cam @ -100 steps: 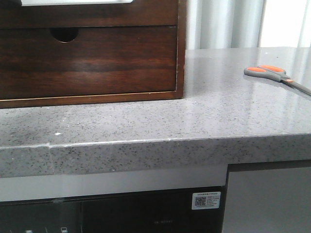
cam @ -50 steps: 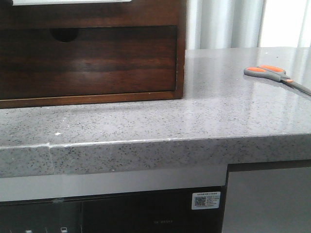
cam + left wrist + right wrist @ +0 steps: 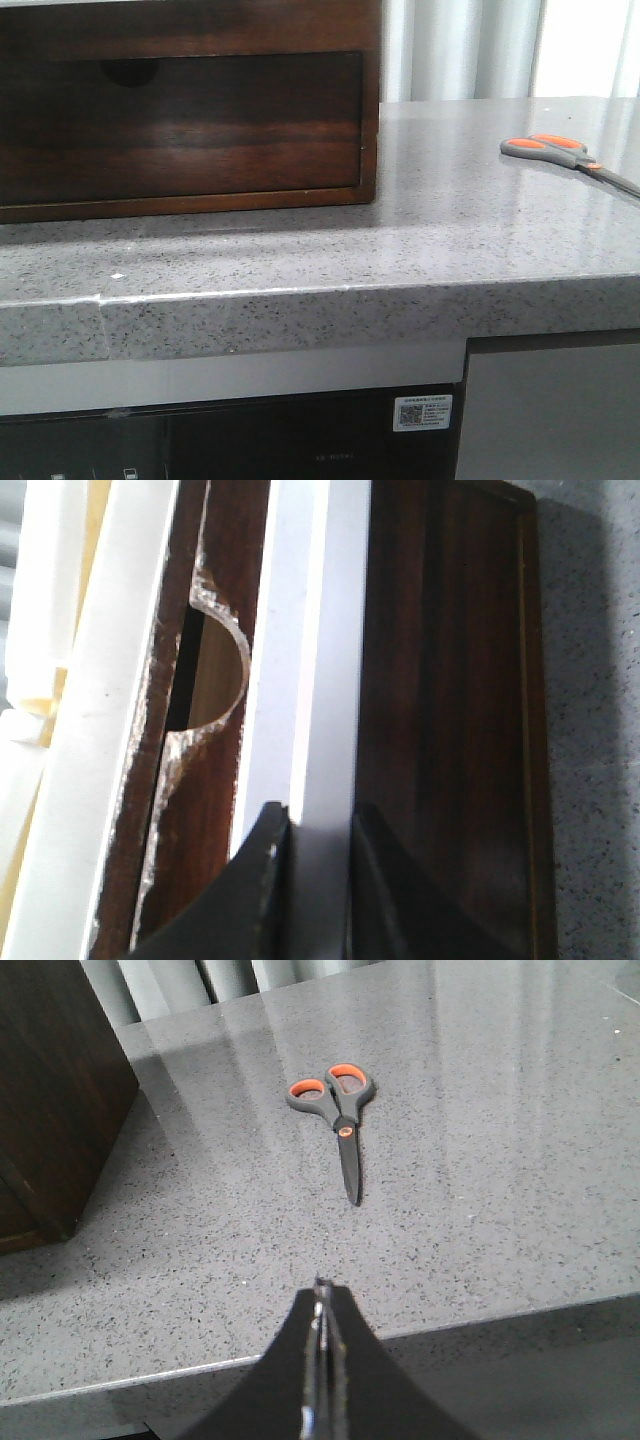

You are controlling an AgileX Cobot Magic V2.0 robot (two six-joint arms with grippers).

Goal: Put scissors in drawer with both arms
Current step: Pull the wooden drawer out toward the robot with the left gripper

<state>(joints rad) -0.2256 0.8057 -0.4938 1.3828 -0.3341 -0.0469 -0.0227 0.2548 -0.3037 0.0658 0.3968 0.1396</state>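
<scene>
In the front view the right edge is cutting off the blade tips of the scissors (image 3: 566, 154), and the left edge is cropping the wooden cabinet (image 3: 190, 120). The left wrist view is blurring the left gripper's fingers (image 3: 262, 880), whose bases are running out of frame.

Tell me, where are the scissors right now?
In the front view the scissors lie flat on the grey countertop at the far right, well apart from the wooden cabinet on the left.
</scene>
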